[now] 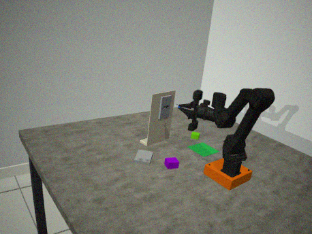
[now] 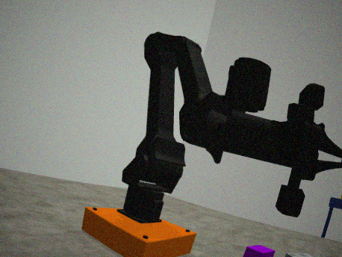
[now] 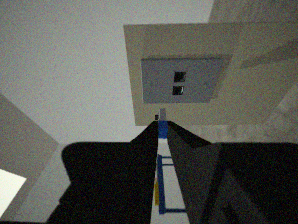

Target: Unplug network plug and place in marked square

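The upright beige panel carries a grey socket plate with two dark openings. My gripper points level at the plate and is shut on the small blue plug. The plug's grey tip shows just beyond the fingertips. The plug is clear of the plate, a short gap in front of it and above the table. The flat green marked square lies on the table below and to the right of the gripper. In the exterior view the fingertips run off the right edge.
A small green cube sits between the panel and the marked square. A purple cube and a flat grey block lie in front of the panel. The arm's orange base stands to the right.
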### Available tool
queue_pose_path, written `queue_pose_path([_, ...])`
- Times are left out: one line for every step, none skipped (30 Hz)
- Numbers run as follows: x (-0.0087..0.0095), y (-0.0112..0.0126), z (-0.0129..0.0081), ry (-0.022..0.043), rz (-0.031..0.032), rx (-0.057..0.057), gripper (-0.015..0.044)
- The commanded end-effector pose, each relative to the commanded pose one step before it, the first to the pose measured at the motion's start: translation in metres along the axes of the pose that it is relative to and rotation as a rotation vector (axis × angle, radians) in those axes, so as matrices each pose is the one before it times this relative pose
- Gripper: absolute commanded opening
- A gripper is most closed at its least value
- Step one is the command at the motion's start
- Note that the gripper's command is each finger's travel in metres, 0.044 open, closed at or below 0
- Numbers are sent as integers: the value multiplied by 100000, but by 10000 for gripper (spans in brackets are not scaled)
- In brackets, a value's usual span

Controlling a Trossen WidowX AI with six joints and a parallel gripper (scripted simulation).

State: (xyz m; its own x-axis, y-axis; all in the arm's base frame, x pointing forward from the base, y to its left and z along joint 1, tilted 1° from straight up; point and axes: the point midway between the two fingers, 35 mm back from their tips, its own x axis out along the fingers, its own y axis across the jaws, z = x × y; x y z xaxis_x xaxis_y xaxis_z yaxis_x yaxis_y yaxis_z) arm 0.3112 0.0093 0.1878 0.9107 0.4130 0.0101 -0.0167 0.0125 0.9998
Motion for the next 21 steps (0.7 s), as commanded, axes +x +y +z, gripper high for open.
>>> queue_pose_path([-261, 950, -163, 321, 982, -482, 0])
queue_pose_path([-71, 151, -42, 3, 12, -4, 0])
queue_pose_path([-73, 151, -43, 4, 12, -3, 0])
queue_pose_path([-75, 150, -45, 4, 12, -2, 0])
queue_pose_path([-76, 150, -47, 5, 13, -1, 0])
queue_pose_path([-78, 150, -48, 7, 16, 2, 0])
queue_pose_path([-80, 149, -50, 7, 15, 2, 0])
queue_pose_path([-82, 148, -52, 7, 15, 2, 0])
queue_pose_path([-83, 147, -53, 7, 15, 3, 0])
queue_pose_path([-70, 121, -45, 5, 12, 2, 0])
queue_pose_path([-42, 72, -28, 3, 7, 1, 0])
queue_pose_path([-14, 24, -9, 1, 2, 0, 0])
queue_pose_path([8, -52, 70, -341, -281, 252, 0])
queue_pose_path([23, -155, 208, -1022, -846, 752, 0])
queue_pose_path([37, -261, 345, -1703, -1422, 1240, 0])
queue_pose_path([43, -315, 412, -2047, -1730, 1468, 0])
queue_pose_path([43, -316, 410, -2046, -1752, 1442, 0])
queue_pose_path([43, -317, 408, -2046, -1773, 1417, 0])
queue_pose_path([43, -318, 406, -2046, -1794, 1391, 0])
queue_pose_path([42, -319, 404, -2045, -1815, 1364, 0])
queue_pose_path([42, -320, 402, -2044, -1835, 1337, 0])
